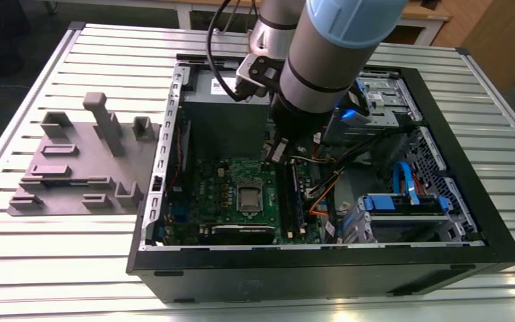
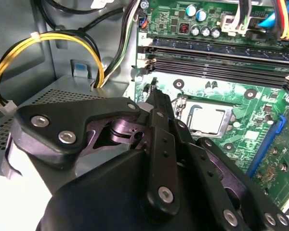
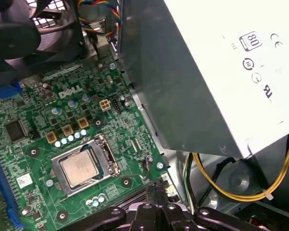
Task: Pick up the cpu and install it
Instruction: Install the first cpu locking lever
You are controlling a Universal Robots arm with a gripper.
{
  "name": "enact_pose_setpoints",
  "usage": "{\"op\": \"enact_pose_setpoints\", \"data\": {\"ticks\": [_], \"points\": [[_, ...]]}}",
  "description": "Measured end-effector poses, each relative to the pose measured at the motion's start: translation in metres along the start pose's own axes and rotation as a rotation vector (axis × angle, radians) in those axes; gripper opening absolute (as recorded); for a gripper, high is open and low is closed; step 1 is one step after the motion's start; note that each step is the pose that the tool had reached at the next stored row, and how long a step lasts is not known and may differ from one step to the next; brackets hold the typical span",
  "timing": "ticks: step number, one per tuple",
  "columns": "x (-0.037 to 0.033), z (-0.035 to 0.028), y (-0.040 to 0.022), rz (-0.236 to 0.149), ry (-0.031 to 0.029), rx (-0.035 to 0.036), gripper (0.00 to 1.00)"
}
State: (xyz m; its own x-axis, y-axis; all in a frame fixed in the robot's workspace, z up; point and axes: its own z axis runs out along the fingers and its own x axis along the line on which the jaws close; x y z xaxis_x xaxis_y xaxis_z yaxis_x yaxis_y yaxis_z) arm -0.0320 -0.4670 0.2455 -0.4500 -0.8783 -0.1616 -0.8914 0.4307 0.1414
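One cpu (image 3: 82, 169) lies flat, silver top up, in its socket; jaws shut, empty.

Exterior high overhead; wrist views seemingly close, sharing motherboard (image 3: 77, 120).

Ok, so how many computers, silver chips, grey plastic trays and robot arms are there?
Computer: 1
Silver chip: 1
Grey plastic tray: 1
Robot arm: 1
Total: 4
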Motion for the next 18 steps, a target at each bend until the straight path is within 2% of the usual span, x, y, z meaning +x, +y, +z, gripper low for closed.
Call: {"op": "enact_pose_setpoints", "data": {"ticks": [8, 18], "points": [[-0.0041, 0.0038, 0.002, -0.001, 0.0002, -0.0001, 0.1], [-0.0038, 0.0089, 0.0064, -0.002, 0.0002, -0.0002, 0.1]]}}
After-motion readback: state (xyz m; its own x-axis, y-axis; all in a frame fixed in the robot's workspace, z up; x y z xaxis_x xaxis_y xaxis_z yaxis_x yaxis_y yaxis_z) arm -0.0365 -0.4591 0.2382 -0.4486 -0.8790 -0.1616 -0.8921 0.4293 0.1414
